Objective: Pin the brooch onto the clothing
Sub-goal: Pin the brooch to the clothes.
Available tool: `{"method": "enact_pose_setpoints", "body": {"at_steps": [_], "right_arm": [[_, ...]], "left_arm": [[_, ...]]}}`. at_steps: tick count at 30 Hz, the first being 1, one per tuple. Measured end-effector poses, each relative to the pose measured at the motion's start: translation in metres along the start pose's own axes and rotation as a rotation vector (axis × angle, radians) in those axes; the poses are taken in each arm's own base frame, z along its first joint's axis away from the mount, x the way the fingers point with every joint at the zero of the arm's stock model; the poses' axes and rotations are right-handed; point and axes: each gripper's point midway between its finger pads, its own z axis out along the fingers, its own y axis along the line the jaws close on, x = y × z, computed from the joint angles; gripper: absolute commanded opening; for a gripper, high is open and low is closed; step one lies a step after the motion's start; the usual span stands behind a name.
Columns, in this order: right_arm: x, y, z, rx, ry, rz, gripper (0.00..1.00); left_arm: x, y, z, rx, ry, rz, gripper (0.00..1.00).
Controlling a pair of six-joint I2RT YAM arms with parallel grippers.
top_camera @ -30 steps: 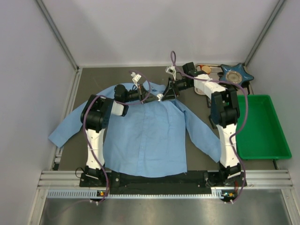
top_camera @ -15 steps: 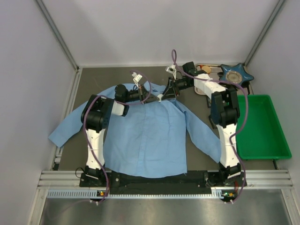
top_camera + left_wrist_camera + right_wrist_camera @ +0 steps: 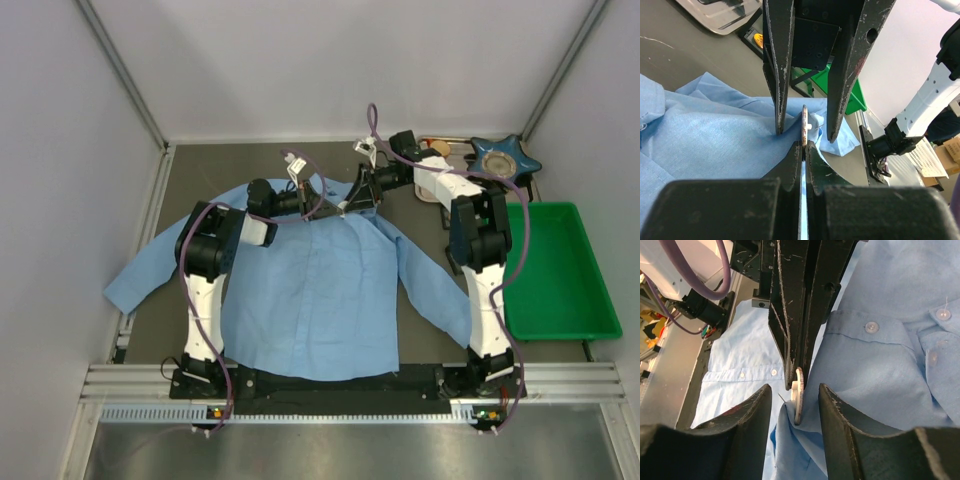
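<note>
The left claw (image 3: 803, 144) is clamped on the brooch (image 3: 804, 121), which stands edge-on just beyond its tips, against the shirt (image 3: 880, 370). The right claw (image 3: 794, 388) is open, with 1 finger on each side of the brooch. It should close squarely, without twisting, with the fabric bunched behind the pin.

The clothing (image 3: 705, 135) is matt woven cloth; the brooch (image 3: 804, 120) perhaps smooth metal; the right end effector (image 3: 805, 134) scuffed, matt.
</note>
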Motion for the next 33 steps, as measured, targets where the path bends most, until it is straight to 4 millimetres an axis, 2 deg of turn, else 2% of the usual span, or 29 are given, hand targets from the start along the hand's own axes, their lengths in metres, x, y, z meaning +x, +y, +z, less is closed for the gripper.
{"method": "enact_pose_setpoints", "body": {"at_steps": [6, 11, 20, 29, 33], "right_arm": [[0.008, -0.001, -0.004, 0.009, 0.003, 0.022, 0.45], [0.017, 0.003, -0.006, 0.015, 0.010, 0.035, 0.42], [0.017, 0.010, -0.008, 0.013, 0.012, 0.030, 0.36], [0.017, 0.010, -0.008, 0.012, 0.013, 0.032, 0.25], [0.017, 0.011, -0.007, 0.009, 0.014, 0.034, 0.24]], "left_arm": [[0.001, -0.001, 0.000, 0.004, 0.005, -0.006, 0.00], [0.004, -0.004, -0.001, 0.017, 0.026, -0.026, 0.00], [0.009, -0.008, -0.002, 0.035, 0.053, -0.045, 0.00], [0.012, -0.010, 0.000, 0.041, 0.060, -0.049, 0.00], [0.012, -0.011, 0.001, 0.042, 0.061, -0.049, 0.00]]}}
